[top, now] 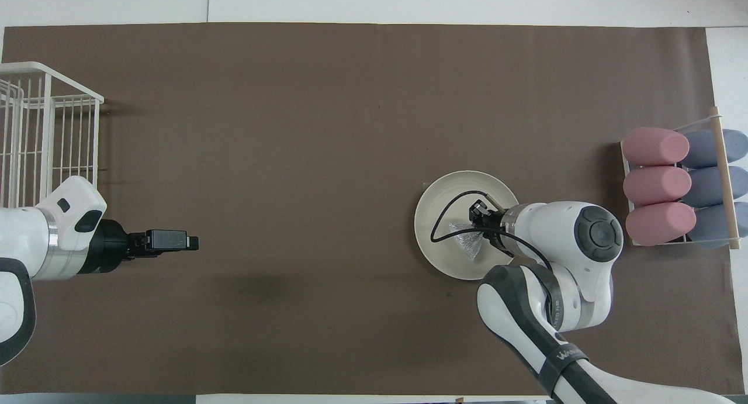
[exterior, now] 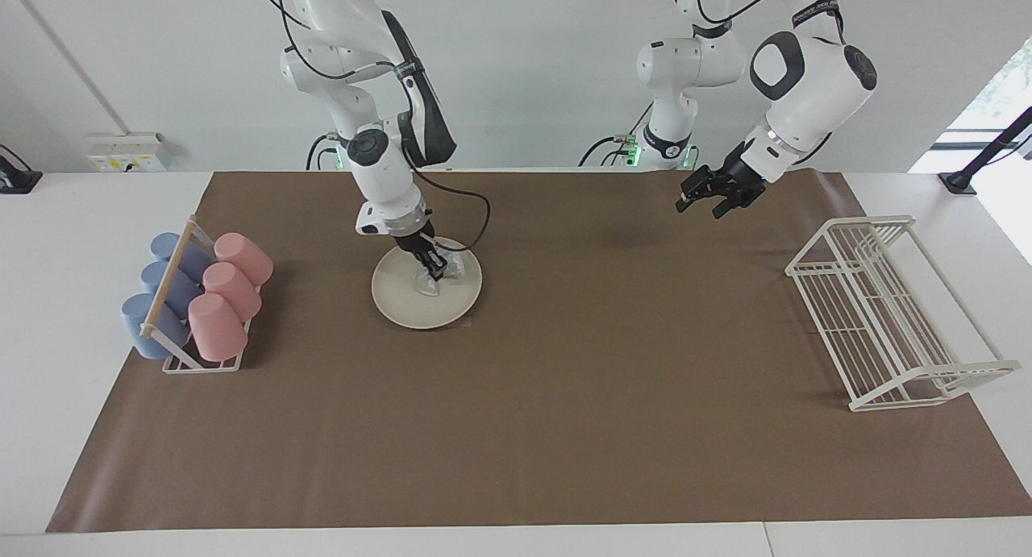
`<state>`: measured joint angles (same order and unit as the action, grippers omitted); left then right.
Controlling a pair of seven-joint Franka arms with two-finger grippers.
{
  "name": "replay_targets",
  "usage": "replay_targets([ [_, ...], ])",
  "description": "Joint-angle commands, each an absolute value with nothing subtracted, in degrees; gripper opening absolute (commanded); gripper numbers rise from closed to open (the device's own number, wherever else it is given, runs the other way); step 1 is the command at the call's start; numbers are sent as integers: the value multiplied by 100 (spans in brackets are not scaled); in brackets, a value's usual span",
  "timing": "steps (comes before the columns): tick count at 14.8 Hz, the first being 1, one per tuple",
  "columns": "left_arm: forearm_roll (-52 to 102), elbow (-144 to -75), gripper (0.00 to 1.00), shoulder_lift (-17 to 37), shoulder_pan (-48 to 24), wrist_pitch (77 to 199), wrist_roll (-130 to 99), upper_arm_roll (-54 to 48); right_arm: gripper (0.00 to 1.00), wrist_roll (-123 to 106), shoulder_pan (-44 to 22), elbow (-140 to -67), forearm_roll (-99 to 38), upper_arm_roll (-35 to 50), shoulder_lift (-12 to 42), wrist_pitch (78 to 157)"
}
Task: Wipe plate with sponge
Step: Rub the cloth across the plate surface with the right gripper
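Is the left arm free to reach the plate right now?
Probably not easily: the right end effector is down on the plate, shut on the sponge, while the left end effector waits over bare mat.

A robotics lab: two white arms mounted at a white table (exterior: pixel 81 315) spread with brown paper (exterior: pixel 564 428), bare walls, cables and a wall socket (exterior: pixel 125 155).

White wall (exterior: pixel 524 73); brown mat (exterior: pixel 564 396) over white table (exterior: pixel 48 339).
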<state>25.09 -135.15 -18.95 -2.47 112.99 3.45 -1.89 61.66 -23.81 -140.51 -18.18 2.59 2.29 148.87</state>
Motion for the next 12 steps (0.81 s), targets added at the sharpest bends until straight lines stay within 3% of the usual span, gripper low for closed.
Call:
replay_targets([
  [1, 2373, -13456, 100, -1854, -193, 11347, 255, -220, 0, 6231, -2391, -14150, -1960, 272, 281, 15003],
  [6, 2373, -13438, 100, -1846, -193, 11347, 246, -220, 0, 6380, -2382, -13845, -1960, 272, 220, 14811],
  [10, 2373, -13386, 100, -1854, -150, 11347, -78, -211, 0, 7600, -2443, -12247, -1881, 281, 62, 12381],
  [12, 2373, -13342, 100, -1846, -149, 11504, -604, -228, 0, 8145, -2452, -11648, -1828, 290, -26, 11728],
])
